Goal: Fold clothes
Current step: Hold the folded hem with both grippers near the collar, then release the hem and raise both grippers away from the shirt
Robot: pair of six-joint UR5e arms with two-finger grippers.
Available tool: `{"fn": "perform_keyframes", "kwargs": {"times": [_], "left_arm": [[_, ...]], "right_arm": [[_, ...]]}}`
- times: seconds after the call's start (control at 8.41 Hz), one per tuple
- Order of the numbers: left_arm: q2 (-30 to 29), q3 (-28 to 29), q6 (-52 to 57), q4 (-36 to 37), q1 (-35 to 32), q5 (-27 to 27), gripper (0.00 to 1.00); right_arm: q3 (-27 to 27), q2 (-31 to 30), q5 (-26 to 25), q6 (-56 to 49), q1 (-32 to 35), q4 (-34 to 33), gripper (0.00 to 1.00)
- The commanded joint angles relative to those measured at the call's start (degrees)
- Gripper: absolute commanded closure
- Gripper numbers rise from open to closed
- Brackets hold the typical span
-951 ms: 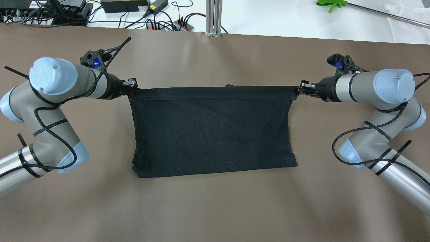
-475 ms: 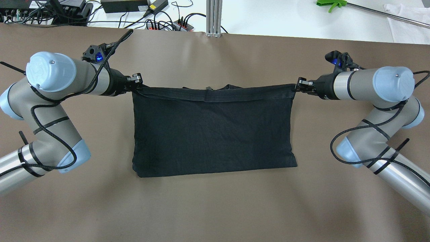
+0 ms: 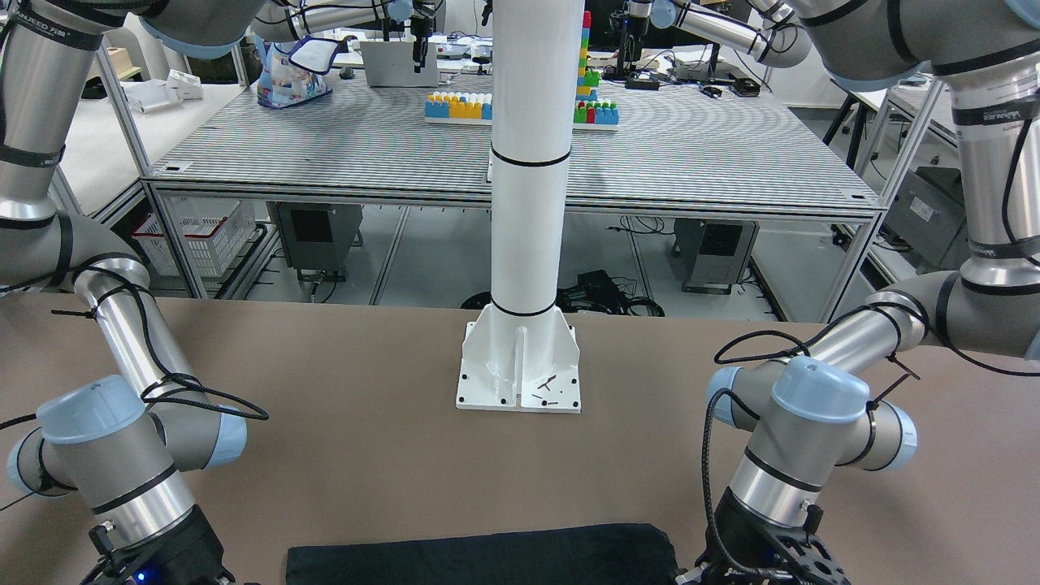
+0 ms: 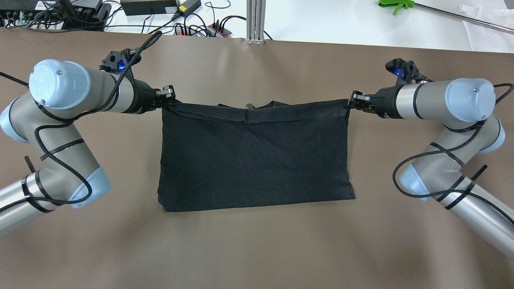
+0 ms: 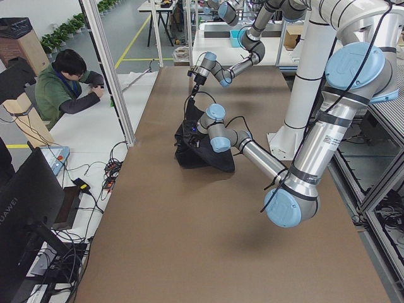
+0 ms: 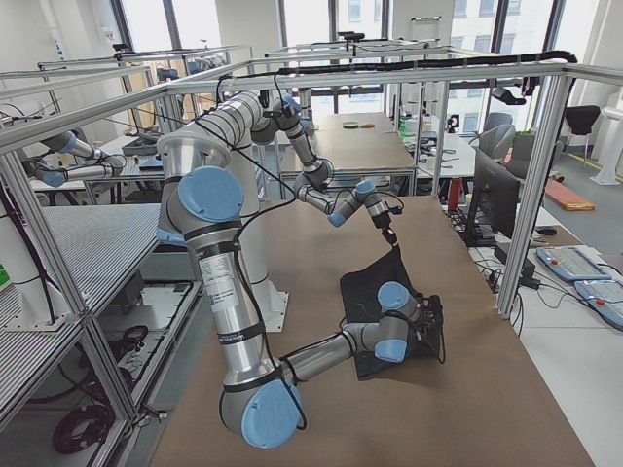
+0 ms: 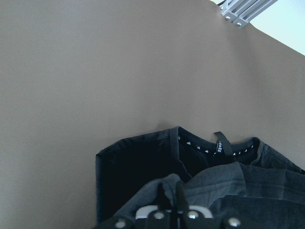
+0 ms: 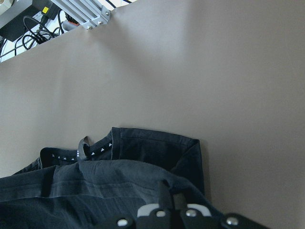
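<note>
The clothes (image 4: 253,156) are one black garment lying folded on the brown table, its far hemmed edge lifted and sagging slightly in the middle. My left gripper (image 4: 170,97) is shut on the far left corner of that edge, and my right gripper (image 4: 352,100) is shut on the far right corner. Both wrist views show the pinched hem at the fingertips (image 7: 170,202) (image 8: 167,198), with the collar and its hang loop (image 7: 219,143) lying on the table beyond. From the front-facing view only the near fold of the clothes (image 3: 479,556) shows at the bottom.
A white pillar base (image 3: 520,366) is bolted to the table behind the garment. Cables and power bricks (image 4: 160,10) line the far table edge, beside an aluminium post (image 4: 255,22). A person (image 5: 66,85) sits beyond the far side.
Both grippers have moved inward and slightly toward the far edge with the hem. The held edge has gone from taut and straight to slack, with a small dip in the middle.
</note>
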Motion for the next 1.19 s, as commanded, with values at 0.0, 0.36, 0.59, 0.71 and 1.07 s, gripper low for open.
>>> {"fn": "perform_keyframes", "kwargs": {"times": [0.0, 0.36, 0.59, 0.71, 1.07], "left_arm": [[-0.14, 0.3, 0.09, -0.17, 0.09, 0.17, 0.93], [0.3, 0.74, 0.35, -0.26, 0.52, 2.81, 0.0], [0.39, 0.65, 0.61, -0.35, 0.44, 4.03, 0.0], [0.12, 0.65, 0.7, -0.18, 0.44, 4.74, 0.0], [0.03, 0.3, 0.61, -0.09, 0.44, 6.93, 0.0]], "right_arm": [[-0.4, -0.13, -0.34, -0.13, -0.49, -0.1, 0.36], [-0.4, -0.31, -1.48, -0.22, -0.5, -2.55, 0.07], [-0.31, -0.22, -1.48, 0.03, -0.41, -3.7, 0.07], [0.04, -0.57, -1.4, 0.82, -0.41, -3.7, 0.07], [3.18, -5.99, 1.41, 4.35, -2.33, -3.88, 0.07]]}}
